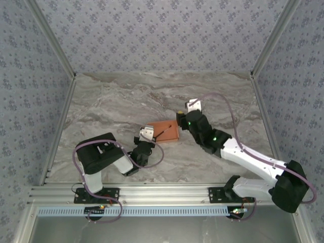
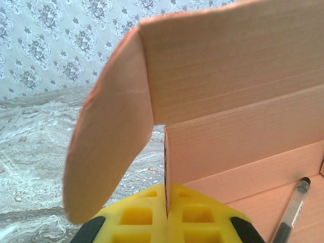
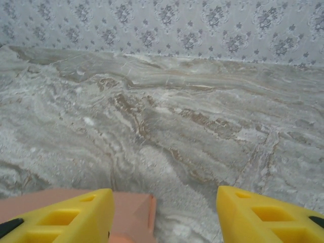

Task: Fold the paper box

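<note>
Salmon-orange paper box (image 1: 167,129) at mid marble table (image 1: 121,101), pen (image 2: 292,212) inside | left gripper (image 2: 167,198) clamped on box's left wall edge | right gripper (image 3: 164,197) parted, empty, over box's right corner

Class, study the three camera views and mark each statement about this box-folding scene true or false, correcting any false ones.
1. The left jaws are shut on a wall of the paper box. True.
2. The right jaws grip the box too. False: they stand open, holding nothing.
3. A pen lies inside the box. True.
4. The box lies as a flat sheet. False: its walls stand upright.
5. The table is plain white. False: it is grey marbled.
</note>
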You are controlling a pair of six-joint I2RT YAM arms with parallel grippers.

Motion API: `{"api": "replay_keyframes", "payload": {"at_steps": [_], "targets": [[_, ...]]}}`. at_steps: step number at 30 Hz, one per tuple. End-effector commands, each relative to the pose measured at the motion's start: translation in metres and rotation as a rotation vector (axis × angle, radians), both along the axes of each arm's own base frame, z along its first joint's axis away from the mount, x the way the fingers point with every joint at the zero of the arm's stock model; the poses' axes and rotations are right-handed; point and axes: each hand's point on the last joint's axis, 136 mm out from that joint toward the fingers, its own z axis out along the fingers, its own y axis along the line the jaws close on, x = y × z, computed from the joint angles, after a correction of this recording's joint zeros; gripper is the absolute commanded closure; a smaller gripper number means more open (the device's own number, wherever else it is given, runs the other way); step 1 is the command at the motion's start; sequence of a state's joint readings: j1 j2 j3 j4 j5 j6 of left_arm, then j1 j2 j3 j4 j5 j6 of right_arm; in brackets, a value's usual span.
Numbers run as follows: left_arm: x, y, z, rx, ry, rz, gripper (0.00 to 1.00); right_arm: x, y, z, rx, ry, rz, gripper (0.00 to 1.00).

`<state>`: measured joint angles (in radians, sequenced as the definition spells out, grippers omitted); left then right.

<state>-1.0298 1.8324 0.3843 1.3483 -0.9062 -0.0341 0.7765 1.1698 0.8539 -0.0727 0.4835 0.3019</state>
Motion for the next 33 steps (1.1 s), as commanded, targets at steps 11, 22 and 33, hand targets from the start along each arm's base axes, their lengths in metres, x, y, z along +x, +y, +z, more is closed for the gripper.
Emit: {"api": "replay_keyframes", "payload": {"at_steps": [11, 22, 33], "targets": [[-0.006, -0.003, -0.018, 0.085, 0.052, -0.041, 1.0, 0.028, 0.033, -0.041, -0.064, 0.298, 0.129, 0.44], [-0.007, -0.002, -0.017, 0.082, 0.056, -0.039, 1.0, 0.012, 0.044, -0.07, -0.096, 0.361, 0.143, 0.46], [-0.009, 0.0, -0.014, 0.058, 0.057, -0.041, 0.95, 0.005, 0.044, -0.085, -0.103, 0.381, 0.132, 0.46]]}}
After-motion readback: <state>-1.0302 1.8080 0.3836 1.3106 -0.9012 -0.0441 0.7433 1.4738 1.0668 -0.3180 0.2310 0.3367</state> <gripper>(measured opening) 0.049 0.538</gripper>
